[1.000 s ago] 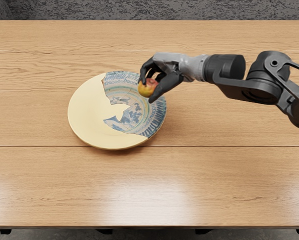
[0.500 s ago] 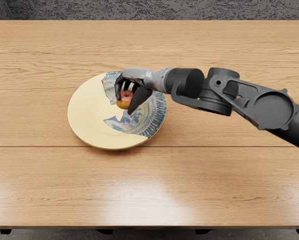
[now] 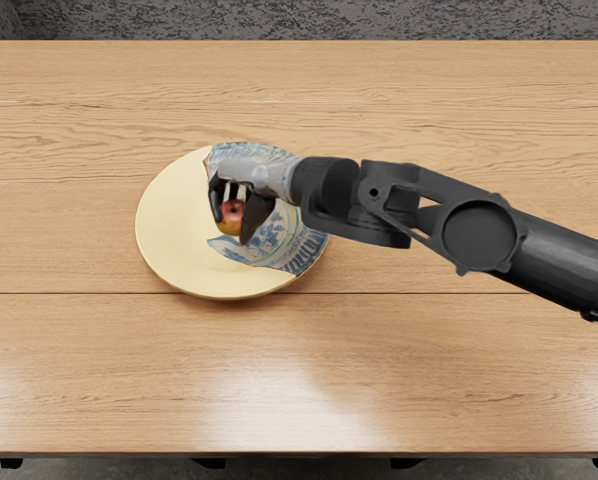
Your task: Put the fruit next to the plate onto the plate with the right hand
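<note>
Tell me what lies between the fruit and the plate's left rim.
Nothing: in the head view only bare cream plate surface runs from the fruit, held in the right hand, to that rim.

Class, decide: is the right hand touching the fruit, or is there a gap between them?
Touching. The head view shows the right hand closed around the fruit, with dark fingers on both sides, over the plate.

Simulated test scene — plain wooden table [image 3: 299,380] on grey speckled floor [image 3: 279,18].
</note>
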`<state>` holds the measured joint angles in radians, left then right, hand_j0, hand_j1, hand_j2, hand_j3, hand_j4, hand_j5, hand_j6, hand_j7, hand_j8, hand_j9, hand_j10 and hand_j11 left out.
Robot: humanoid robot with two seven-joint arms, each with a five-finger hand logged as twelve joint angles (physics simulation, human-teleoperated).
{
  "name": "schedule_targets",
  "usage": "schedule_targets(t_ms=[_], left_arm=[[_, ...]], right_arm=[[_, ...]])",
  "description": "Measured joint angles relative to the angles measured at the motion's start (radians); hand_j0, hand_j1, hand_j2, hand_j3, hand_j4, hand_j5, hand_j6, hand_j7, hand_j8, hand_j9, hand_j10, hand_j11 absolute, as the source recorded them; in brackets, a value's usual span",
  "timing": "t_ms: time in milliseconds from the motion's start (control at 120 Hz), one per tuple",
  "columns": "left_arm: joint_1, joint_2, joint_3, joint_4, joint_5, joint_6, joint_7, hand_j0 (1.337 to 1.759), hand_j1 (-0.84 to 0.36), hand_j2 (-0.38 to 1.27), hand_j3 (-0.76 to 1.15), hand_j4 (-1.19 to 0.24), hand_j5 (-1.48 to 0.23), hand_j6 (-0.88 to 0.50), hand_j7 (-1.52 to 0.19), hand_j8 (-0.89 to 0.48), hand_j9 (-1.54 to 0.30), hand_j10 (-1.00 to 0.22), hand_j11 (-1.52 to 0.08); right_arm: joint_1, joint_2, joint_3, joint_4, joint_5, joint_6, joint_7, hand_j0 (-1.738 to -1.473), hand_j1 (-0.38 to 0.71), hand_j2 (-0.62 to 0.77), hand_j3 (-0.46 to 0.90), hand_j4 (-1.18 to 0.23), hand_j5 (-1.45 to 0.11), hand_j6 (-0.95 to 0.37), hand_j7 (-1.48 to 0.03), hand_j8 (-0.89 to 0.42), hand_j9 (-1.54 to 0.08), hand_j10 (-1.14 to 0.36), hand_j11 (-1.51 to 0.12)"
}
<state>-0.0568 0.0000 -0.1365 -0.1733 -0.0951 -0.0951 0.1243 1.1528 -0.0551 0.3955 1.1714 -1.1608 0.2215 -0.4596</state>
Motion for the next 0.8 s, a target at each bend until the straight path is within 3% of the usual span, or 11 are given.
schedule_targets(t_ms=[200, 417, 583, 800], left_arm=[[0.0, 0.0, 0.0, 0.0, 0.0, 0.0, 0.0, 1.658, 0.35, 0.0, 0.0, 0.0, 0.0, 0.0, 0.0, 0.0, 0.0, 0.0, 0.0], [0.0, 0.0, 0.0, 0.0, 0.0, 0.0, 0.0, 1.658, 0.35, 0.0, 0.0, 0.0, 0.0, 0.0, 0.0, 0.0, 0.0, 0.0, 0.0], [0.0, 0.0, 0.0, 0.0, 0.0, 0.0, 0.0, 1.658, 0.35, 0.0, 0.0, 0.0, 0.0, 0.0, 0.0, 0.0, 0.0, 0.0, 0.0], [0.0, 0.0, 0.0, 0.0, 0.0, 0.0, 0.0, 1.658, 0.35, 0.0, 0.0, 0.0, 0.0, 0.0, 0.0, 0.0, 0.0, 0.0, 0.0]], right_arm=[[0.003, 0.008, -0.003, -0.011, 0.003, 0.002, -0.01, -1.651, 0.36, 0.32, 0.0, -0.82, -1.23, -0.31, -1.12, -0.25, -1.2, -0.58, -1.19], [0.004, 0.012, -0.001, -0.023, 0.031, -0.001, -0.014, -1.654, 0.28, 0.24, 0.0, -0.69, -0.96, -0.45, -0.92, -0.41, -0.96, -0.7, -0.96], [0.005, 0.027, 0.001, -0.039, 0.038, -0.002, -0.014, -1.656, 0.25, 0.12, 0.0, -0.58, -0.79, -0.49, -0.77, -0.46, -0.79, -0.59, -0.79], [0.006, 0.031, 0.001, -0.051, 0.085, -0.002, -0.014, -1.658, 0.16, -0.01, 0.0, -0.45, -0.6, -0.42, -0.59, -0.41, -0.6, -0.45, -0.6]])
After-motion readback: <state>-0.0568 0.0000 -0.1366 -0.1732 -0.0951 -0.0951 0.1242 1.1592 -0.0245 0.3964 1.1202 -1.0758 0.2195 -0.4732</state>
